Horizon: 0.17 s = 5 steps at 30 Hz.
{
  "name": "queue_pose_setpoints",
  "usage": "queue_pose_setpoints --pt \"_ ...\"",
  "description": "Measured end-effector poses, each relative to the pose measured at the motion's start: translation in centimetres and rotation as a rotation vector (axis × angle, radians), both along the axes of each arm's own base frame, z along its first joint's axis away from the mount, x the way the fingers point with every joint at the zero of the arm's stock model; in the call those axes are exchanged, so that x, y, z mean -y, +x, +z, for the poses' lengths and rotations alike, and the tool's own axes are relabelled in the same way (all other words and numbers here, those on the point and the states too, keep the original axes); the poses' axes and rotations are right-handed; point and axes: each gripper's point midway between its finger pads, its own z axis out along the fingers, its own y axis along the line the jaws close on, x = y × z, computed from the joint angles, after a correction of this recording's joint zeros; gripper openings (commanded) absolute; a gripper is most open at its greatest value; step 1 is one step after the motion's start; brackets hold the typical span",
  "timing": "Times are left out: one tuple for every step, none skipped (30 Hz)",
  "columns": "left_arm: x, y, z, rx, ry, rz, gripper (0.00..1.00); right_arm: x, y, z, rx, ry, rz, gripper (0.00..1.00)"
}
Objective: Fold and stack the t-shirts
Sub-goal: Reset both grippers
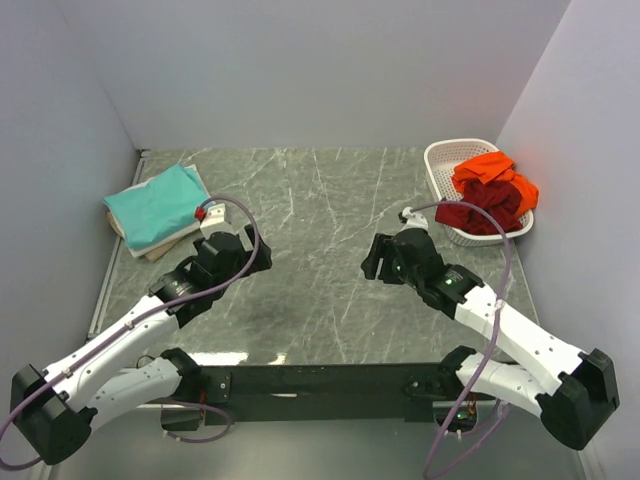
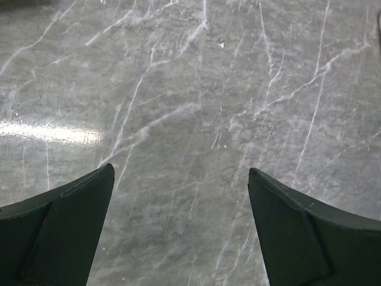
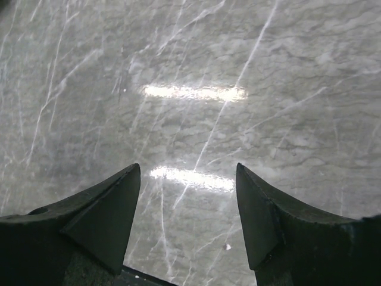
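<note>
A folded teal t-shirt (image 1: 155, 205) lies on a cream t-shirt (image 1: 162, 249) at the table's far left. An orange t-shirt (image 1: 495, 177) and a dark red t-shirt (image 1: 482, 215) are bunched in the white basket (image 1: 443, 156) at the far right. My left gripper (image 1: 262, 258) (image 2: 180, 170) hangs over bare marble right of the teal stack, open, with nothing between its fingers. My right gripper (image 1: 368, 262) (image 3: 187, 167) faces it from the right, left of the basket, also open and empty. Both wrist views show only the tabletop.
The green-grey marble table (image 1: 320, 200) lies between the two grippers. Grey walls close in the back and both sides. A black rail (image 1: 320, 380) with the arm bases runs along the near edge.
</note>
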Motion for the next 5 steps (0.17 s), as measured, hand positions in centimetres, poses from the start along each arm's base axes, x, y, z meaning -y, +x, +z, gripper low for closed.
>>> queue_pose_setpoints --pt "-0.05 0.0 0.07 0.006 -0.003 0.002 0.99 0.23 -0.05 -0.05 0.003 0.002 -0.012 0.72" --pt "-0.11 0.02 0.13 0.01 -0.004 0.004 0.99 0.38 -0.1 -0.1 0.007 0.003 -0.019 0.72" --pt "-0.1 0.13 0.3 0.018 -0.007 0.008 0.99 0.66 -0.19 -0.19 0.012 0.002 -0.029 0.71" --pt "-0.11 0.24 0.43 0.024 -0.009 0.011 1.0 0.82 -0.28 -0.23 0.015 0.003 -0.035 0.71" --pt "-0.16 0.28 0.43 0.025 -0.008 0.015 0.99 1.01 -0.37 -0.28 0.019 0.006 -0.042 0.71"
